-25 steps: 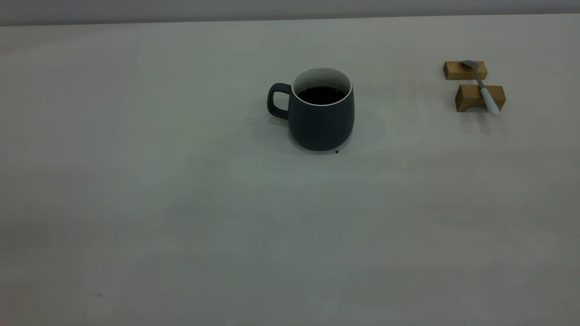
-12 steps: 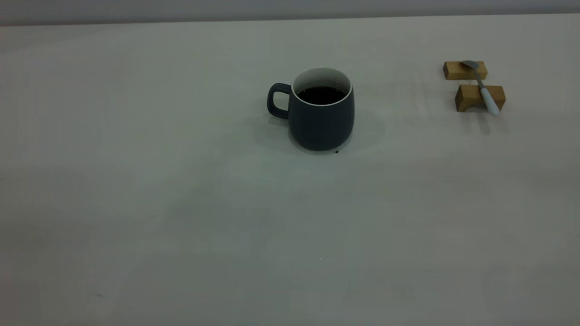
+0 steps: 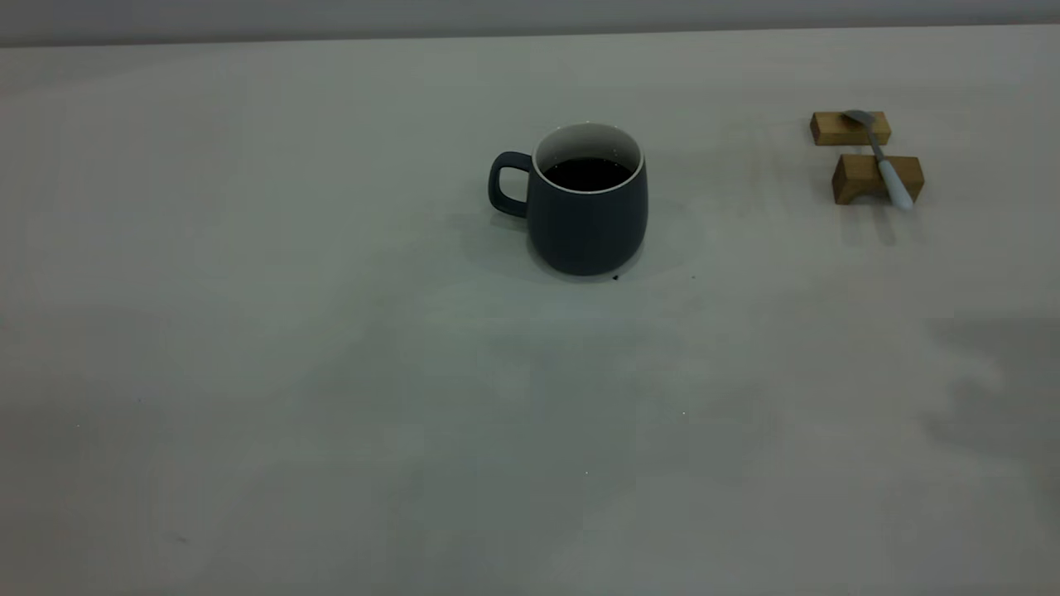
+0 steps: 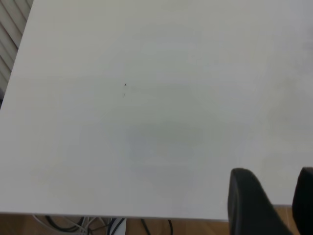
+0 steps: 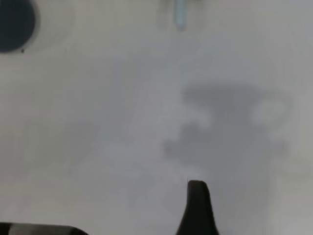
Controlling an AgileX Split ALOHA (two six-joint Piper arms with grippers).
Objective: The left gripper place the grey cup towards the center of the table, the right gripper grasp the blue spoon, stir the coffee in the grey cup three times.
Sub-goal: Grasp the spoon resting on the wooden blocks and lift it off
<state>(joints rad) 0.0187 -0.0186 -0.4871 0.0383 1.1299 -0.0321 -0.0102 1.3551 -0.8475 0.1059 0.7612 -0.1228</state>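
The grey cup [image 3: 588, 215] stands upright near the middle of the table [image 3: 331, 414], its handle to the left and dark coffee [image 3: 588, 172] inside. The blue spoon [image 3: 884, 165] lies across two wooden blocks at the far right. Neither gripper appears in the exterior view. In the left wrist view my left gripper [image 4: 274, 196] hangs half open over the table's edge. My right gripper [image 5: 198, 196] shows two fingers with bare table between them. Beyond it lie the cup [image 5: 14, 22] and the spoon's handle [image 5: 181, 14].
Two tan wooden blocks [image 3: 851, 128] [image 3: 857, 178] carry the spoon. A soft shadow [image 3: 994, 389] lies on the table at the lower right. Past the table's edge [image 4: 146, 215], the left wrist view shows wooden floor and cables [image 4: 83, 225].
A shadow has spread onto the table at the lower right of the exterior view. The cup, spoon and blocks have not moved.
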